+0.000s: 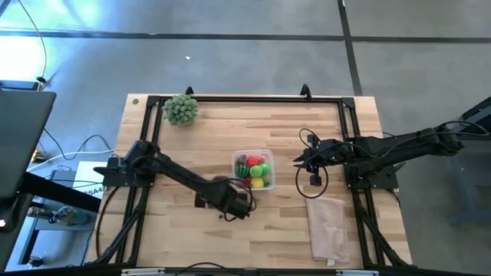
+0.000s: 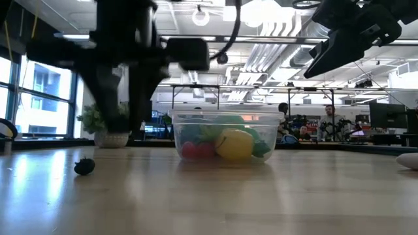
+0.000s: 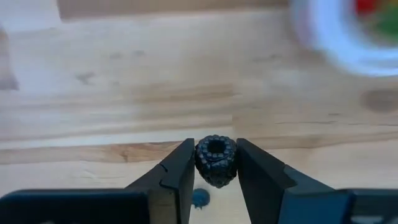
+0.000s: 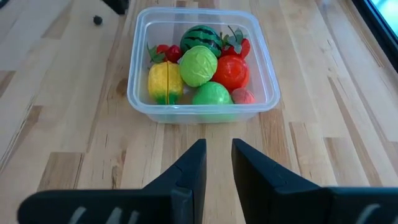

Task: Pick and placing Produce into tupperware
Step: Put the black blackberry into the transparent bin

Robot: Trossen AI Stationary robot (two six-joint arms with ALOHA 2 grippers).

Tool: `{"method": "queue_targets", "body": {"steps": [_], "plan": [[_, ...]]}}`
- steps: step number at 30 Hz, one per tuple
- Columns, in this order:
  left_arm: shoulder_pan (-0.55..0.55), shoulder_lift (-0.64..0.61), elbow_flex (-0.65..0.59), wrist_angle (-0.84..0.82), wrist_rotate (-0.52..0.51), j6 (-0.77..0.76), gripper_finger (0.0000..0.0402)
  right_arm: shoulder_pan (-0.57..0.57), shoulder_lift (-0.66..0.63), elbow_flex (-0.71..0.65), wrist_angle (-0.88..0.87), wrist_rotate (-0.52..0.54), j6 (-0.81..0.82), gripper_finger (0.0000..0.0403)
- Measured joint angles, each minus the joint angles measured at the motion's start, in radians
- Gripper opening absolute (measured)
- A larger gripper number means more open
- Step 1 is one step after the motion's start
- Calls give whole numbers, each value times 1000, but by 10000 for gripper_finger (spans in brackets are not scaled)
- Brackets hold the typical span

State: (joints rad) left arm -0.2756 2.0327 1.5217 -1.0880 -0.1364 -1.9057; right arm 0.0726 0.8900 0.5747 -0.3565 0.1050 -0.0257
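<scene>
The clear tupperware (image 1: 253, 169) (image 2: 223, 138) (image 4: 202, 62) stands mid-table and holds several toy produce pieces: a striped green ball (image 4: 201, 37), a yellow piece (image 4: 165, 81), green balls and red ones. My left gripper (image 3: 214, 168) (image 1: 232, 202) hovers just near-left of the tupperware, shut on a dark berry (image 3: 216, 160). Another dark berry (image 2: 84, 166) (image 4: 97, 20) lies on the table below it. My right gripper (image 4: 217, 158) (image 1: 301, 159) waits right of the tupperware, raised, open by a narrow gap and holding nothing. My left gripper pinches the dark berry's sides (image 3: 200, 163) between its two fingers, coming from above and pointing down. The berry is lifted clear of the table, and its hollow end faces the wrist camera.
A bushy pale-green plant (image 1: 181, 110) (image 2: 104, 124) stands at the far-left corner. A folded beige cloth (image 1: 328, 226) lies near the right edge. A black frame (image 1: 245, 97) rims the table. Bare wood lies between the tupperware and the near edge.
</scene>
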Motion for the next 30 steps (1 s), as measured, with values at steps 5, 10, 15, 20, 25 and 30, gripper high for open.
{"method": "queue_targets", "body": {"steps": [5,10,15,20,25,30], "plan": [[0,-1,156,-167,-118,65,101,0,0,0,0,0,0,67],[0,-3,307,-288,-289,191,101,0,0,0,0,0,0,67],[1,-3,415,-319,-436,322,101,0,0,0,0,0,0,67],[19,-6,452,-272,-475,403,101,0,0,0,-1,0,0,67],[86,2,419,-194,-370,504,101,0,0,0,-1,0,0,67],[152,33,369,-124,-213,568,101,0,0,0,-1,0,0,67]]}}
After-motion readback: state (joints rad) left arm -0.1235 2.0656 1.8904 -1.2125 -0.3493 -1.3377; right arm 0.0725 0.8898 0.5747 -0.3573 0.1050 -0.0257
